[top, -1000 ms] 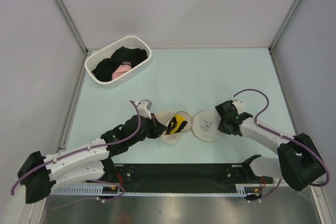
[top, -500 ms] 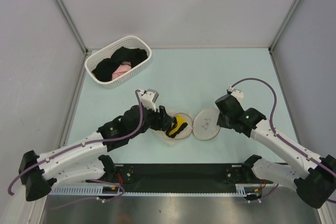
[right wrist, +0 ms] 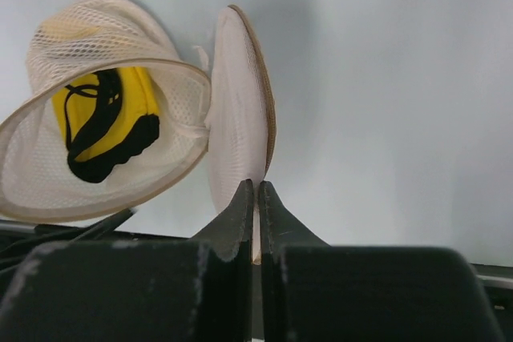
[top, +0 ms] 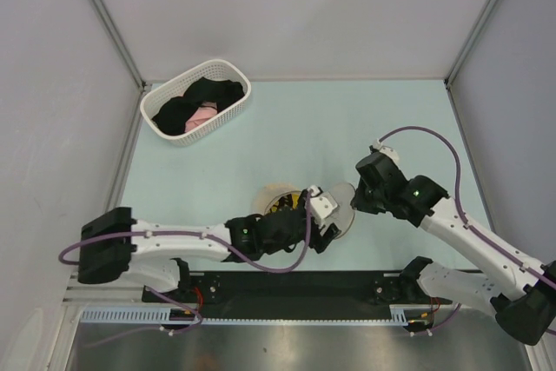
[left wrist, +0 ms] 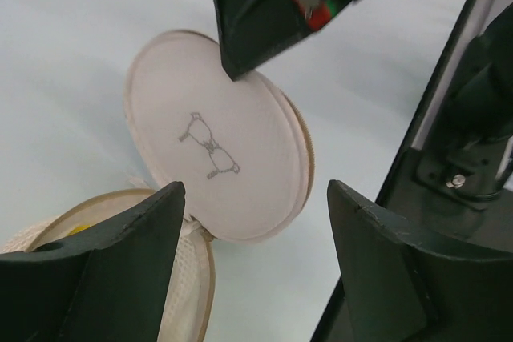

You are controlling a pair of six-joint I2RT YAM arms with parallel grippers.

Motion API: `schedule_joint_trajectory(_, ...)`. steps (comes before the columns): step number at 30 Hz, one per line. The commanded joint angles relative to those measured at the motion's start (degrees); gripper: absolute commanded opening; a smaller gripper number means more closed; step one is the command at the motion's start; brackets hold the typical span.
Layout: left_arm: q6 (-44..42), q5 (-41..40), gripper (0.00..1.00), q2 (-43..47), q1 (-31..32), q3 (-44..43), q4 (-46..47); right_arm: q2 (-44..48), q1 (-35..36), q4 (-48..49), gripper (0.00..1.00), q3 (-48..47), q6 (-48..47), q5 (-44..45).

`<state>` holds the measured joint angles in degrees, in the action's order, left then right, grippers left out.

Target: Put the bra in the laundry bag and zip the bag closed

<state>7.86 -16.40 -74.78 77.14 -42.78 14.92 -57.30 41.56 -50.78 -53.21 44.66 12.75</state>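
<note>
The laundry bag (top: pixel 269 192) lies open on the table, and its mesh lower half (right wrist: pixel 48 190) holds the yellow bra (right wrist: pixel 104 114) with black straps. The bra (top: pixel 281 207) shows only a little from above, beside my left arm. The bag's other half, with the bra icon (left wrist: pixel 210 146), stands tilted up on edge. My right gripper (right wrist: pixel 256 188) is shut on that half's rim, seen from above as the right gripper (top: pixel 354 201). My left gripper (left wrist: pixel 255 188) is open, with nothing between its fingers. It hovers just near of the raised half, as the left gripper (top: pixel 323 216) in the top view.
A white slotted basket (top: pixel 228 72) with black and pink garments sits at the far left. The black rail of the arm bases (top: pixel 295 286) runs along the near edge, close behind my left gripper. Grey walls close in both sides.
My left gripper let go, opened and swung right across the bag to the lid side. My right gripper closed on the lid's rim and tipped that half up.
</note>
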Motion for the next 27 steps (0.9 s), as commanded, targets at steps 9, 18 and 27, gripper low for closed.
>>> schedule_joint_trajectory(9,-2.23,-6.81,0.78,-14.24,2.57,-7.83,10.57,3.86,0.54,0.33,0.0,-3.66,4.2,-5.89)
schedule_joint_trajectory(18,5.22,-2.95,0.17,-12.06,-1.89,-9.25,3.1,6.76,0.1,1.56,0.0,-4.62,3.94,-8.88)
schedule_joint_trajectory(27,18.92,15.6,0.0,10.76,-13.4,3.49,3.71,15.81,-6.48,10.17,0.9,1.96,-0.28,-19.15)
